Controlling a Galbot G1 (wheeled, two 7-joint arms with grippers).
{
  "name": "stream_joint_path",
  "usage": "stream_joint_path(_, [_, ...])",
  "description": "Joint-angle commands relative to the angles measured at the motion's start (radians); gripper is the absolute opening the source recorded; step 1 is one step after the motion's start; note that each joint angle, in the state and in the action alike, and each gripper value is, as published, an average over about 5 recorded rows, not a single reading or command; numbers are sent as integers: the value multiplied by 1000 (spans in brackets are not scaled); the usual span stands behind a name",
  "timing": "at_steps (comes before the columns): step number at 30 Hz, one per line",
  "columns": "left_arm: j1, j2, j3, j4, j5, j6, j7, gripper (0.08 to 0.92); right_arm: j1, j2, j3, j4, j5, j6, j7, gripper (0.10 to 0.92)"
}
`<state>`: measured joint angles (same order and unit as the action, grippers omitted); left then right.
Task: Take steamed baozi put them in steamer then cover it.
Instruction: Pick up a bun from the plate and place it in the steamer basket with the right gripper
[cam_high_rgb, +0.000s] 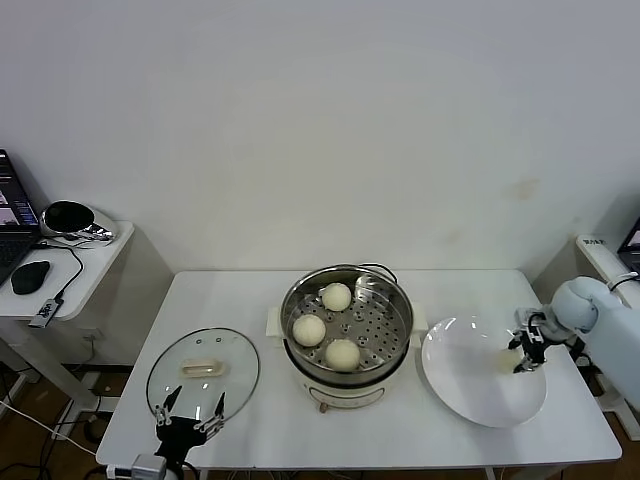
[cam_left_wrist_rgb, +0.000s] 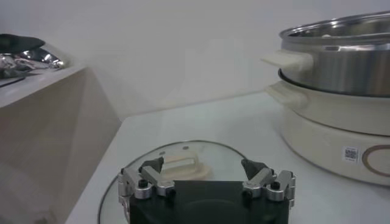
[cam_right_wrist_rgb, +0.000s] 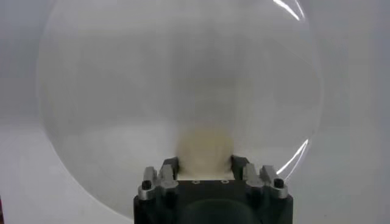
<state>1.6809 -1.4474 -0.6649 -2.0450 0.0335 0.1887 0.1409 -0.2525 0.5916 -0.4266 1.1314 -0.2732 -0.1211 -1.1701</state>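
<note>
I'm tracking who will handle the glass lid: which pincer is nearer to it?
Left. The left pincer hovers open at the glass lid's near edge; the right pincer is across the table, shut on a baozi.

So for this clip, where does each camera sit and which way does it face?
Head view: high, looking down at the steamer; both grippers show.
Left wrist view: low behind the open left gripper, over the glass lid, facing the back wall, the steamer at the right edge.
Right wrist view: behind the right gripper, shut on a baozi on the white plate.
Shared: the steamer, head and left wrist.
</note>
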Motion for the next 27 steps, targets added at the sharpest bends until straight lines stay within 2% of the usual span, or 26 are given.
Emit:
stream_joint_path(1, [-12, 5, 2, -1, 0, 2, 1, 823, 299, -82, -256, 149, 227, -67, -17, 526])
stream_joint_path(7, [-14, 16, -7, -18, 4, 16, -8, 823, 642, -57, -504, 217, 442, -139, -93, 526])
stream_joint_path(11, [-10, 24, -13, -37, 9, 24, -8, 823, 878, 24, -676, 236, 582, -169, -119, 526])
stream_joint_path(16, [-13, 28, -20, -51, 8, 32, -9, 823, 1006, 166, -773, 240, 718, -221, -119, 526])
stream_joint_path(27, [6, 37, -44, -91, -7, 34, -5, 823, 940, 393, -819, 213, 753, -288, -61, 526])
